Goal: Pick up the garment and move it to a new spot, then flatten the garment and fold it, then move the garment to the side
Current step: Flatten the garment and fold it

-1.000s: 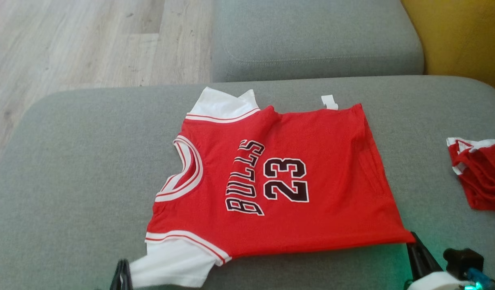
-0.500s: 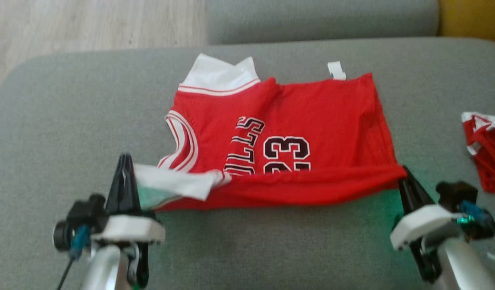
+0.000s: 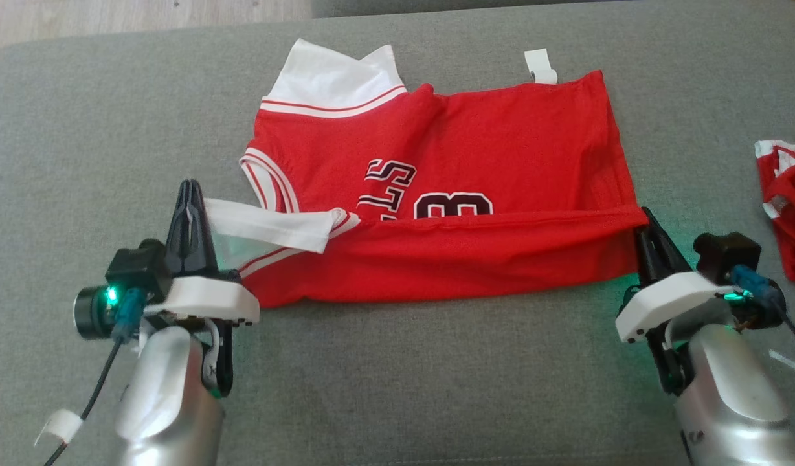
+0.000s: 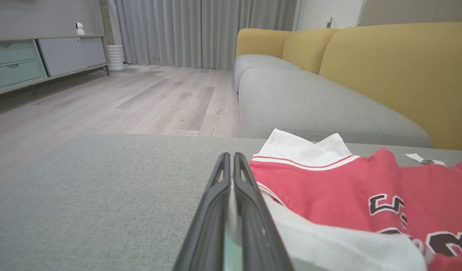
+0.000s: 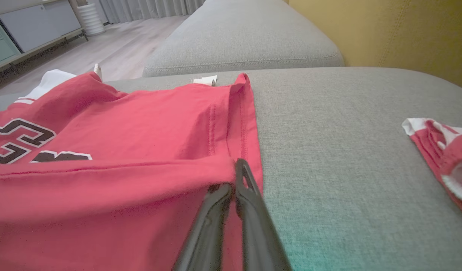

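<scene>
While left claw (image 3: 189, 191) and right claw (image 3: 645, 219) pinch it | red jersey (image 3: 501, 142), long fold | coarse grey cushion (image 3: 397, 388)

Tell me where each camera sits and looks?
Head view: on the head, looking down at the red jersey on the grey seat; both arms, left claw, right claw show.
Left wrist view: behind the left claw's fingers, facing the wooden floor.
Right wrist view: behind the right claw's fingers, facing along the jersey's hem.
Head and right wrist views share the second red garment.
</scene>
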